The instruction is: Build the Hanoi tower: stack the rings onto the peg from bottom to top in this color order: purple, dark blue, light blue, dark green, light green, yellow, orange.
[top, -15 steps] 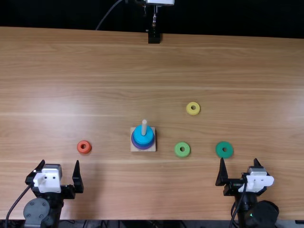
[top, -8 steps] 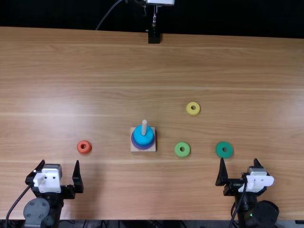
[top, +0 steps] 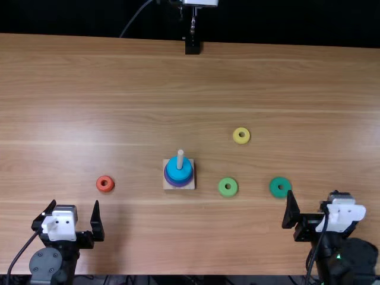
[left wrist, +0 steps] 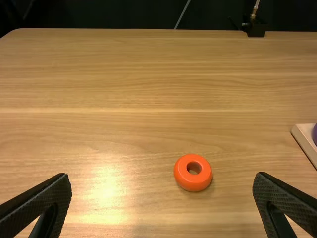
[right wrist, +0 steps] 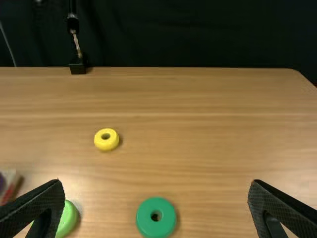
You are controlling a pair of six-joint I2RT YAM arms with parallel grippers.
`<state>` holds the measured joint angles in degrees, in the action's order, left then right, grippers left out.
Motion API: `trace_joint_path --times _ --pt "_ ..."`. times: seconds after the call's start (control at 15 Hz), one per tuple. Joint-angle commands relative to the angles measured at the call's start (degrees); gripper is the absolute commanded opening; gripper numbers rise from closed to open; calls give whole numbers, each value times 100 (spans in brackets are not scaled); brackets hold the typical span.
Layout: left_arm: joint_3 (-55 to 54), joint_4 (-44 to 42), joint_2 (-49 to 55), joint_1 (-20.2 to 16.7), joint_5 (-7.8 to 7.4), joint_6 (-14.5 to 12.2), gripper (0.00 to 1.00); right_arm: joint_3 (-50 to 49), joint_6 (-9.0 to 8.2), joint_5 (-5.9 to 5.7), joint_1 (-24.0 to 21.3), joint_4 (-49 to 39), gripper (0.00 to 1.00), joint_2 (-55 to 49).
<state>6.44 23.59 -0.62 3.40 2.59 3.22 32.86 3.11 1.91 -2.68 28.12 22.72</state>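
Left claw (top: 75, 203) and right claw (top: 313, 194) both stand spread apart. A glossy dark green ring (top: 280, 187) lies near the right claw.

The tabletop (top: 119, 77) is light brown, with wood grain running lengthwise, parallel to its far edge. Its far corners are rounded, as seen in the wrist views. Behind the far edge, a black backdrop (right wrist: 198, 34) spans the rear; faint vertical folds are visible in the right wrist view. A black mounting block (top: 192, 47) is located at the far edge, with a slim metallic rod (top: 193, 24) above it and a white housing (top: 202, 2) at the top. A thin gray cable (top: 135, 19) slants across the backdrop beside this assembly. Light reflects from the tabletop as a soft, pale patch on its left side.
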Motion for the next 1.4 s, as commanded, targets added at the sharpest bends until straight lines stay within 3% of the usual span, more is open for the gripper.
trace_joint_path --times 0.0,0.33,0.47,0.6,0.8,0.87,1.07,1.33 --pt "-644 457 62 3 -38 -17 100 660 -6 -22 -31 306 100 602" --pt "-644 457 62 3 -38 -17 100 1926 -27 -65 -31 495 100 2852" --pt "-644 457 62 3 -38 -17 100 2225 -37 -244 -31 548 100 3801" --pt "-644 457 62 3 -38 -17 100 2523 -238 -223 -31 1086 100 4539" --pt "-644 457 62 3 -38 -17 100 2840 -944 -202 -31 1476 100 5295" --pt "-644 457 62 3 -38 -17 100 2884 -1102 -181 -31 1476 100 5445" --pt "-644 457 62 3 -38 -17 100 2893 -1102 41 -31 1487 100 6078" --pt "-644 457 62 -6 -38 -17 100 2857 -1155 41 -40 1814 100 6623"
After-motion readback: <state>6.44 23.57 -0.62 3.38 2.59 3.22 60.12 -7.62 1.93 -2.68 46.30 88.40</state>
